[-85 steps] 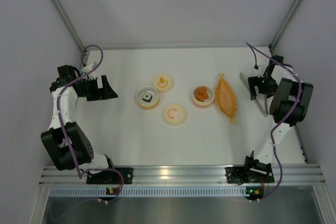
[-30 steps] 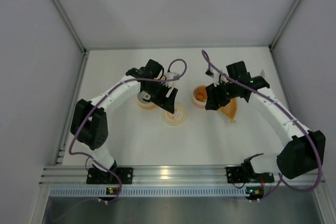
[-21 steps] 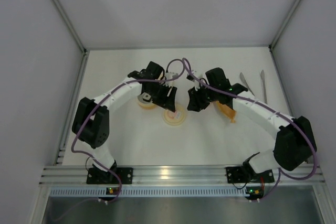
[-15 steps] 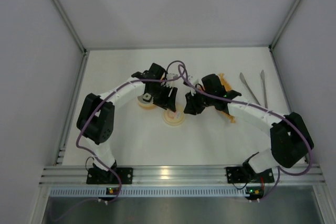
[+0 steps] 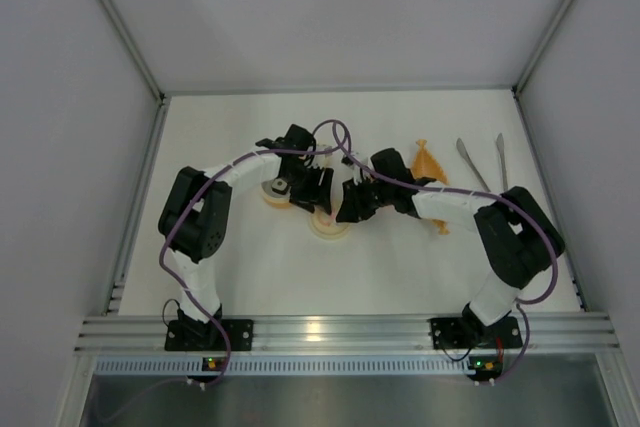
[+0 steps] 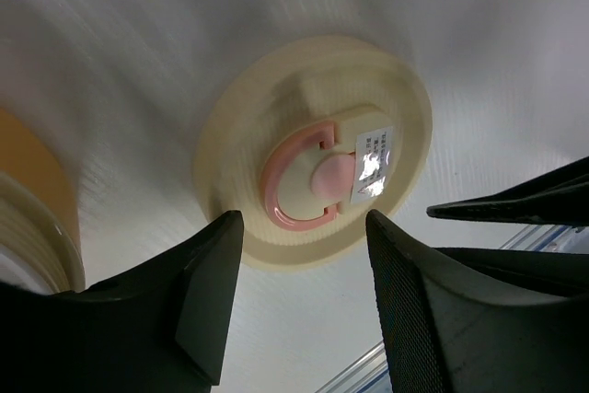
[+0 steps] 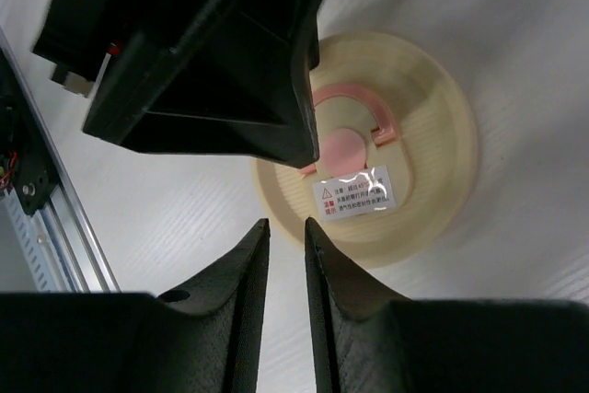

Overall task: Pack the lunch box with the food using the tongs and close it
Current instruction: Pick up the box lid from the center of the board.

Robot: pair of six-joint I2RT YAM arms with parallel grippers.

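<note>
Lid [image 6: 313,149] first: it's round, cream and flat on the white desk [image 5: 400,267]. It has a pink C-shaped ring around a pink dot in the centre, plus a little white sticker whose print is too small for me to read. It sits roughly mid-desk, with both arms bent in over it.

My left fingers [image 5: 318,195] are part open and holding nothing. In the left wrist view the near rim of the lid shows in the gap between them, and I can't say if they touch it. My right fingers [image 5: 350,209] are nearly together, just a thin slit, right at the lid's edge with nothing visibly pinched.

Hard-to-see stuff:
- From the top camera the lid is partly hidden under the two grippers, with its near half in view.
- In the right wrist view the left arm's black wrist block covers a chunk of the lid and part of the pink ring.
- The orange bag [image 5: 430,162] lies just right of the huddle. Its pointed far tip is clear, but the right arm crosses its middle.
- The tongs [image 5: 476,167] lie further right, well apart from the lid. I see two slim silver arms, and their near ends run under the right arm.
- A round pot [image 5: 270,201] just left of the lid is half hidden by the left arm.
- A ribbed cream edge is cut off at the left border of the left wrist view, and I can't tell what it is.
</note>
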